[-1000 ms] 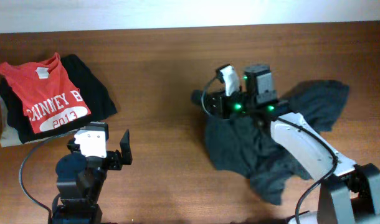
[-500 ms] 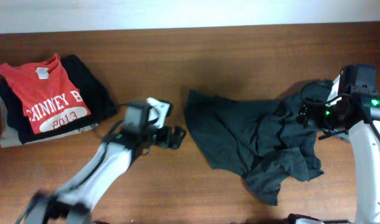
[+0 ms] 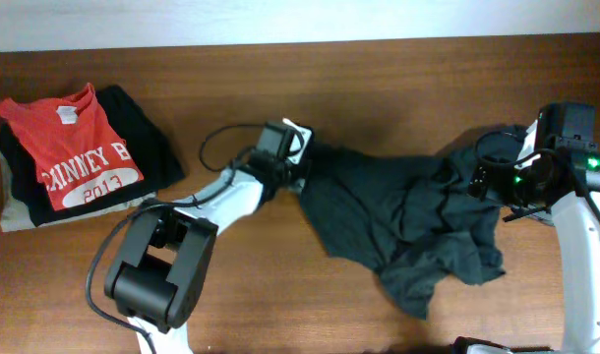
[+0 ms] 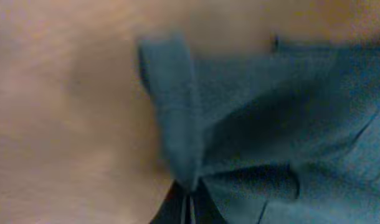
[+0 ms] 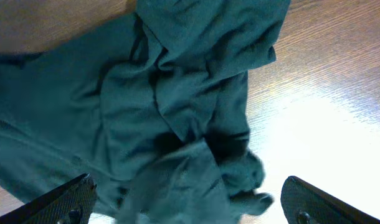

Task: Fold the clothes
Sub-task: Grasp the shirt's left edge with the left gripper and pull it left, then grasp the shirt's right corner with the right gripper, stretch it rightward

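Note:
The clothes (image 3: 398,226), a very dark teal-black T-shirt, lie crumpled across the table's centre and right; no lettering shows. My left gripper (image 3: 300,165) is stretched out to the shirt's left edge and shut on a fold of it. In the left wrist view that fold (image 4: 177,124) runs down into the closed jaws (image 4: 190,208). My right gripper (image 3: 492,177) hovers over the shirt's bunched right end, open. In the right wrist view its fingertips (image 5: 71,199) stand wide apart above the rumpled fabric (image 5: 177,112), holding nothing.
A stack of folded garments sits at the far left: a red T-shirt (image 3: 79,147) with white print on top, a black one (image 3: 148,138) under it, and beige cloth (image 3: 15,211) at the bottom. Bare wooden tabletop (image 3: 231,275) lies between the stack and the shirt.
My left arm swung from the front left to the shirt's left edge and shut on it. My right gripper let go, opened, and moved from the shirt's left end to its right end.

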